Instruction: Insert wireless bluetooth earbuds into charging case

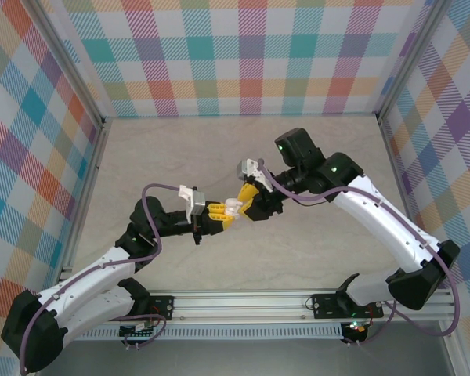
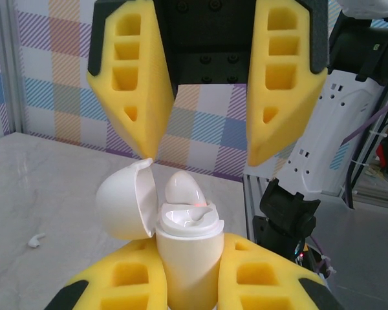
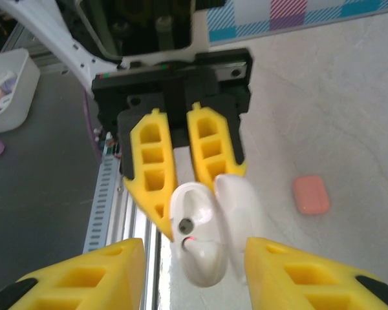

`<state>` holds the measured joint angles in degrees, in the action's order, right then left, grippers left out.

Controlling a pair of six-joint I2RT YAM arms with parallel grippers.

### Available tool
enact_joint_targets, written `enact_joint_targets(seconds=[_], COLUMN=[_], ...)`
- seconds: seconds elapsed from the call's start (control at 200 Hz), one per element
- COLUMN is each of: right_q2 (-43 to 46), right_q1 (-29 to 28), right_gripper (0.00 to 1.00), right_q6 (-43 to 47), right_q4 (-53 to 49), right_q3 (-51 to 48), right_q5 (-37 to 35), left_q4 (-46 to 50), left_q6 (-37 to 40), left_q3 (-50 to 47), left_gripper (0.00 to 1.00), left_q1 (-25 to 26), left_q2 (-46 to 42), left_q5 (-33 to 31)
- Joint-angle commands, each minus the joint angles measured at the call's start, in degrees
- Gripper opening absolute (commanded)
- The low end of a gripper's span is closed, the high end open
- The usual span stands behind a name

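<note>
While the left gripper [image 1: 218, 213] pinches the open charging case [image 2: 187, 258], the spread right gripper [image 2: 204, 155] above could dislodge its earbud [image 2: 183, 188].

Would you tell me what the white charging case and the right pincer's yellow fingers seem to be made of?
The white rounded charging case looks like hard glossy plastic: soft highlights curve over its open lid. The right pincer's yellow fingers look matte, with cut-out pockets, perhaps foam or printed plastic; I cannot tell which.

Both arms reach inward, wrists meeting tip to tip. Left gripper [image 1: 225, 213]: fingers clamped on the charging case [image 2: 187, 258]. Right gripper [image 1: 244, 200]: faces it, fingers spread apart.
</note>
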<state>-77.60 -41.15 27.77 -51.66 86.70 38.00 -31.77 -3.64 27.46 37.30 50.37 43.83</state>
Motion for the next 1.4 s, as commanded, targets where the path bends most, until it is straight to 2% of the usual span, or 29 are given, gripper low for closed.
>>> enact_joint_targets(seconds=[0.0,0.11,0.18,0.295,0.455,0.64,0.795,0.915,1.04,1.175,1.395], right_q2=[3.4,6.8,8.3,9.6,10.9,7.1,-1.0,-11.5,-22.9,-31.0,-41.6], right_q1=[1.4,2.5,2.9,2.9,3.6,11.3,16.8,20.2,20.4,20.9,26.6], right_gripper=[0.45,0.44,0.39,0.35,0.37,0.4,0.41,0.38,0.32,0.35,0.36], right_q6=[-5.9,-12.8,-18.5,-26.1,-33.8,-40.9,-37.1,-37.5,-37.3,-31.0,-26.4], right_q4=[7.3,11.8,13.4,13.0,10.0,5.5,5.0,2.1,-3.0,-1.5,-1.7], right_q3=[0.4,-1.5,-2.3,-3.0,-5.9,-5.5,-7.0,-3.8,2.9,6.6,12.8], right_q5=[0.0,-4.0,-8.2,-10.1,-25.5,-31.5,-32.0,-33.9,-37.1,-38.5,-28.0], left_q4=[-3.8,-4.8,-5.1,-4.5,-4.5,-0.2,1.8,2.0,2.7,2.9,2.5], left_q6=[0.2,1.1,2.0,4.0,6.6,10.0,11.5,11.8,12.3,12.8,13.1], left_q3=[-0.8,-2.1,-2.5,-2.6,-2.3,-1.7,-1.9,-1.9,-1.6,-1.7,-1.6], left_gripper=[0.0,0.0,0.0,0.0,0.0,0.0,0.0,0.0,0.0,0.0,0.0], left_q1=[0.1,0.1,0.1,0.1,0.0,0.1,0.0,0.1,0.0,0.0,0.0], left_q2=[-1.8,-2.7,-3.1,-3.3,-2.2,-1.9,-1.3,-0.3,0.4,1.1,2.9], left_q5=[0.0,-2.5,-3.9,-6.2,-8.1,-10.3,-10.8,-10.6,-10.7,-10.6,-10.2])
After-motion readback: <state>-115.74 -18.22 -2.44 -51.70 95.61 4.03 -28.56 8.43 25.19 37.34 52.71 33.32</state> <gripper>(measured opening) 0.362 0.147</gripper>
